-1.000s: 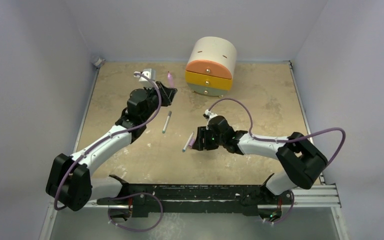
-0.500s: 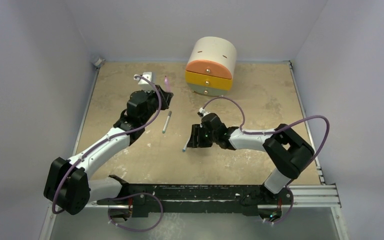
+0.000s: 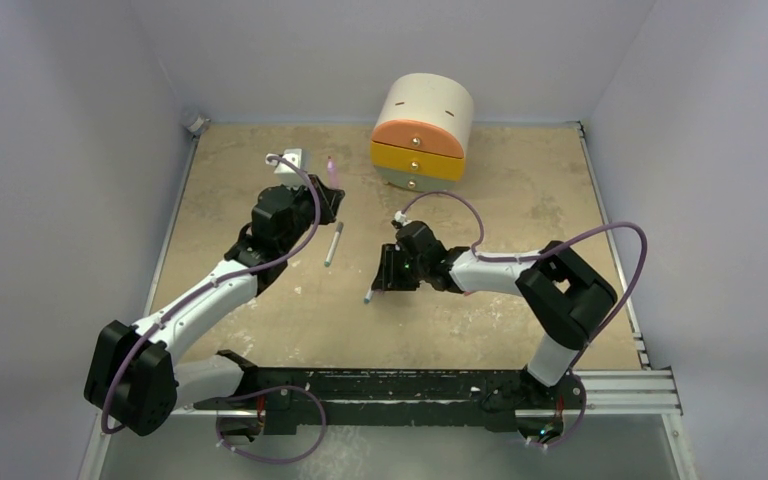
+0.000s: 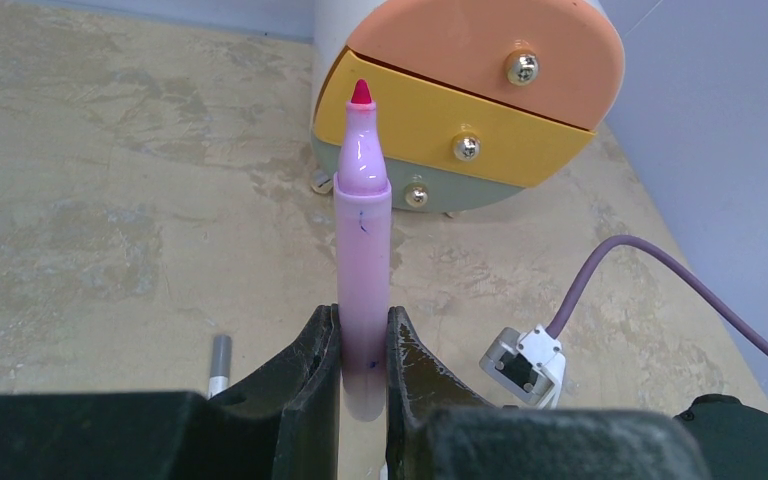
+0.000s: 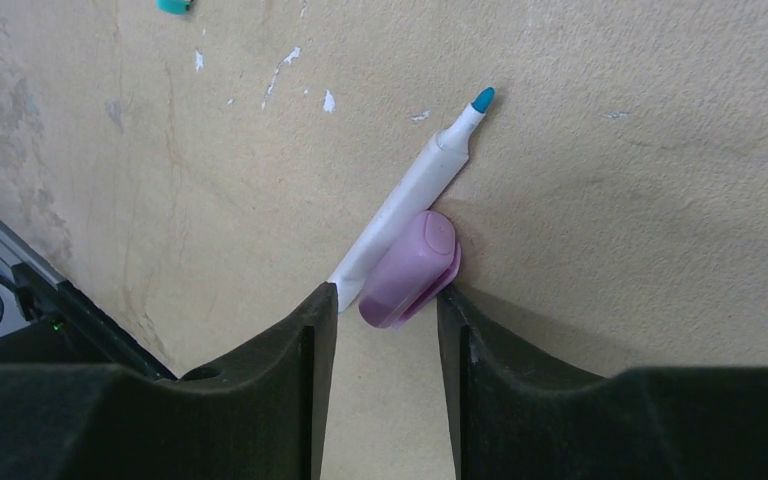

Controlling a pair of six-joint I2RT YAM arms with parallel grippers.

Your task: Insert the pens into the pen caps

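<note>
Left wrist: glossy pink marker (image 4: 363, 240), red conical tip, clamped in left gripper (image 4: 363, 328). Right gripper (image 5: 387, 300) fingers apart, straddling rounded purple cap (image 5: 412, 265) beside white pen (image 5: 415, 190).

Pale lilac walls (image 3: 60, 150) enclose a mottled beige tabletop (image 3: 520, 200).

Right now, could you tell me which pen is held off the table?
The pink pen, clamped in the left tool; both white pens lie on the table.
</note>
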